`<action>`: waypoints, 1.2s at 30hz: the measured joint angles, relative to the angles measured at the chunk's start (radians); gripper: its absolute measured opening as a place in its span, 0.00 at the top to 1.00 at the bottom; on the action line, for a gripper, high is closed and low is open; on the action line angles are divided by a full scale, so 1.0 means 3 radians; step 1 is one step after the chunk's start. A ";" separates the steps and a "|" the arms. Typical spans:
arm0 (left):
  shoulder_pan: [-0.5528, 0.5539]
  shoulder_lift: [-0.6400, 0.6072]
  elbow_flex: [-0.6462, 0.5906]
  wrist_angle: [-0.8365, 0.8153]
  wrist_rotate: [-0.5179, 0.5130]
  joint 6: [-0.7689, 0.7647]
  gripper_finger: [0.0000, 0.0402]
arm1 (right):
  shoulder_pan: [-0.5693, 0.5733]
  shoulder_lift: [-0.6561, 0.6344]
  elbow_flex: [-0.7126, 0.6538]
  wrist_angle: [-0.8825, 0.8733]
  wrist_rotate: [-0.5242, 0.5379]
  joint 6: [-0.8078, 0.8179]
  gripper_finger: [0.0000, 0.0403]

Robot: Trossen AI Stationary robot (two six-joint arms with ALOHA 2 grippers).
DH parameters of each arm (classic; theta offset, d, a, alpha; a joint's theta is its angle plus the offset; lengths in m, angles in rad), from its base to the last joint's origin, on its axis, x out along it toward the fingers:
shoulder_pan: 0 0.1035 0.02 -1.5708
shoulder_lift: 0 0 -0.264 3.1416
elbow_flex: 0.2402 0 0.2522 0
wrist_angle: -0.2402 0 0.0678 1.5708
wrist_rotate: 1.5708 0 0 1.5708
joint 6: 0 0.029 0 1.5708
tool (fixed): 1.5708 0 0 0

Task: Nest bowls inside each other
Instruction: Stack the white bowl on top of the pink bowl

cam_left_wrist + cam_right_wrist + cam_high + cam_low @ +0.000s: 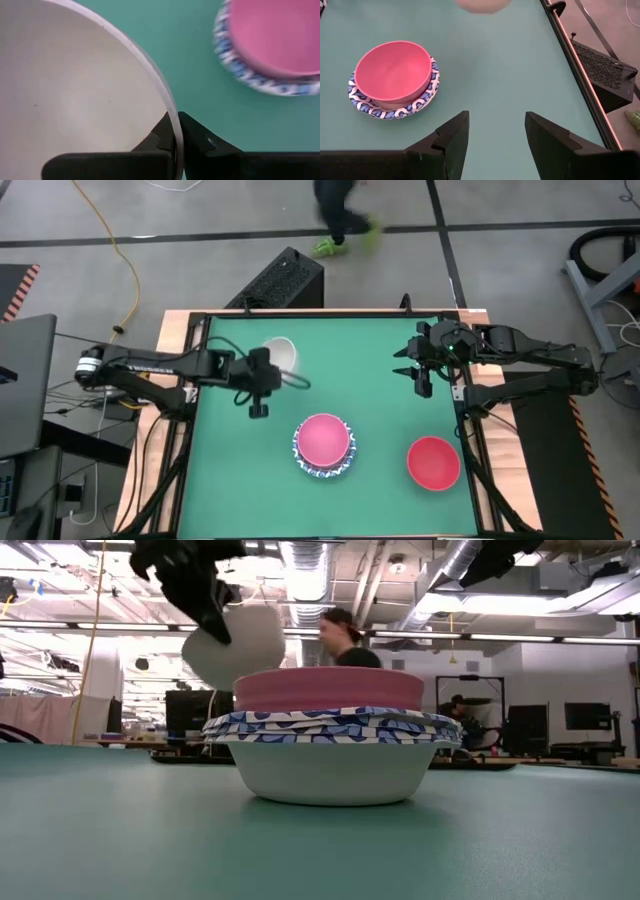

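Note:
My left gripper point(272, 368) is shut on a plain cream-white bowl point(282, 353) and holds it above the table's far left part; in the low view this bowl point(238, 646) hangs tilted behind the stack. A pink bowl point(323, 438) sits nested in a stack of blue-patterned bowls point(326, 471) at the table's middle front, and the stack's bottom bowl point(330, 772) rests on the mat. A red bowl point(433, 462) stands alone on its base at the front right. My right gripper point(497, 137) hovers open over the far right part. My left gripper grips the cream-white bowl's rim point(173, 131) with one finger inside the bowl point(161, 134) and one outside point(196, 134). The fingers come from the table's left, slanting down. The bowl is lifted clear of the table and tilted.
Bare green mat point(380, 400) lies between the stack and the right gripper. A raised frame point(570, 65) runs along the table's edges. A person point(343, 220) walks on the floor beyond the far edge.

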 joint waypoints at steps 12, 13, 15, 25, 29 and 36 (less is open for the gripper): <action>-0.0646 0.0001 0.0000 0.0691 -0.0050 0.0108 1.00 | 0.0000 0.0000 0.0001 0.0001 0.0000 0.0001 0.46; -0.0672 0.0001 0.0000 0.0733 -0.0075 0.0110 1.00 | 0.0000 0.0000 0.0001 0.0001 0.0000 0.0001 0.46; -0.0718 0.0001 0.0000 0.0799 -0.0094 0.0144 1.00 | 0.0000 0.0000 0.0001 0.0003 0.0000 0.0001 0.46; -0.0905 0.0262 0.0140 0.0891 -0.0094 0.0338 1.00 | 0.0000 0.0001 0.0001 0.0020 0.0001 0.0003 0.46; -0.1022 0.0563 0.0410 0.0813 -0.0092 0.0617 1.00 | 0.0000 0.0000 0.0001 0.0023 0.0001 0.0003 0.46; -0.1201 0.1110 0.0930 0.0296 -0.0209 0.1038 1.00 | -0.0001 0.0001 0.0001 0.0020 0.0001 0.0028 0.46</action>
